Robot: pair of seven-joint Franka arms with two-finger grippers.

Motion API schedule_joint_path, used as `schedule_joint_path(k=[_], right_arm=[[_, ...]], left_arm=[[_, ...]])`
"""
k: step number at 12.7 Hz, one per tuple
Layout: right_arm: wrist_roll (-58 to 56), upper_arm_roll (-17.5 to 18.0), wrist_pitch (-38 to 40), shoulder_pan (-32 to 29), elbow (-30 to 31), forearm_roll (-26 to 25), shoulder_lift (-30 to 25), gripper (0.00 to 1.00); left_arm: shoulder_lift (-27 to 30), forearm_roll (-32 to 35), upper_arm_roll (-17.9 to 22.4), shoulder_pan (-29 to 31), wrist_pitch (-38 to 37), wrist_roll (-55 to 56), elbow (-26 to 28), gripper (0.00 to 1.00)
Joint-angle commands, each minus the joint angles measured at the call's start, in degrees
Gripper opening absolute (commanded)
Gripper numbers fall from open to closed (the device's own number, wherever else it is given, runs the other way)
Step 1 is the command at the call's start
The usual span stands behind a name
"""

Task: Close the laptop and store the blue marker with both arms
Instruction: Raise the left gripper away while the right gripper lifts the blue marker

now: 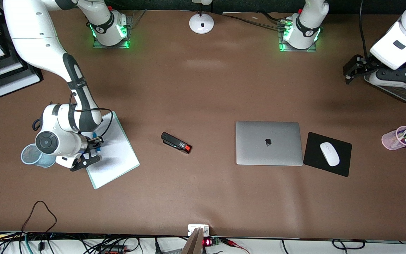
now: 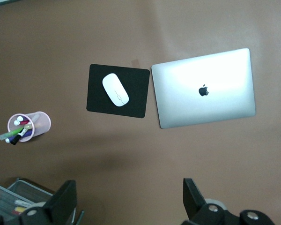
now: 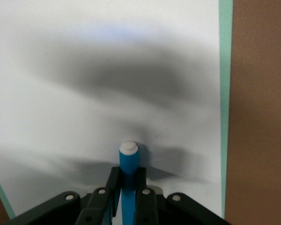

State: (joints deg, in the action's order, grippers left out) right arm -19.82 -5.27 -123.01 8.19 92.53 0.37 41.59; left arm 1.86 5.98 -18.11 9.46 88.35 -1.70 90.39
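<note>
front view: the laptop [image 1: 269, 143] lies shut on the brown desk [image 1: 203, 88], lid up with its logo showing, a black pad [image 1: 344, 150] with a white mouse [image 1: 329, 153] just beside it toward the left arm's end. a pink cup [image 1: 393, 139] of pens stands well apart, closer to that end. the left end effector [image 1: 351, 71] waits over the desk near that end. the right end effector [image 1: 95, 146] is over a white notepad [image 1: 116, 155], clamped on the blue marker [image 1: 95, 138], with a blue mesh cup [image 1: 32, 155] beside it. a black stapler [image 1: 176, 143] lies between notepad and laptop. left wrist view: the left end effector's fingers [image 2: 65, 201] stand wide apart above bare desk, with closed laptop [image 2: 203, 89], mouse [image 2: 116, 89] on pad [image 2: 136, 105] and pink cup [image 2: 40, 124] below. right wrist view: the right end effector [image 3: 127, 190] grips the marker [image 3: 128, 173], white tip over the notepad [image 3: 107, 70].
</note>
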Motion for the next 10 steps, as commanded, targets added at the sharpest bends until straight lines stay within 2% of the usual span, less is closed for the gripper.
schedule_joint_path(k=[1,5,10], right_arm=[[-0.04,0.26,-0.21,-0.19,0.20,0.69,-0.10,0.08],[0.04,0.17,-0.65,-0.19,-0.42,0.69,-1.32,0.02],[0.04,0.08,-0.48,-0.28,-2.18,0.69,-4.84,0.01]], left_arm=[[1.83,-1.06,2.71,-1.18,-1.34,-3.84,0.22,1.00],[2.80,-2.28,11.42,-9.36,-2.57,-3.92,0.75,1.00],[5.17,-4.22,12.40,-10.60,-2.22,-3.84,3.64,1.00]])
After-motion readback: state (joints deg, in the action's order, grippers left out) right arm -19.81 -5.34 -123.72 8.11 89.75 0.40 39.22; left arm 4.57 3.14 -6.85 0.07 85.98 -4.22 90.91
